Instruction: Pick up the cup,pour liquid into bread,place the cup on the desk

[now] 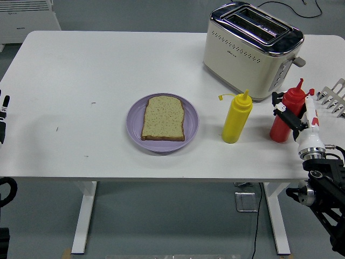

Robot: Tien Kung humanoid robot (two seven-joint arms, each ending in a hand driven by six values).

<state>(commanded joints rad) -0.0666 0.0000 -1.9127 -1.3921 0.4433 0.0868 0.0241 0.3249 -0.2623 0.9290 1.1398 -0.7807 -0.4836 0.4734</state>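
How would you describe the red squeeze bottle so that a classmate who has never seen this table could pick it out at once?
Start at the cream toaster at the table's far right. Just in front of it stand two squeeze bottles; the red squeeze bottle is the one nearer the right edge. Unlike the yellow bottle beside it, it is red and has the robot's right hand around it.

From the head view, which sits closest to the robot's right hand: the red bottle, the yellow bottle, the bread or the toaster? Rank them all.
1. Red bottle: in the right hand itself, at the table's right edge.
2. Yellow bottle: just left of it.
3. Toaster: behind, at the far right. Too close to the yellow bottle to rank surely.
4. Bread: farthest, on the purple plate mid-table.
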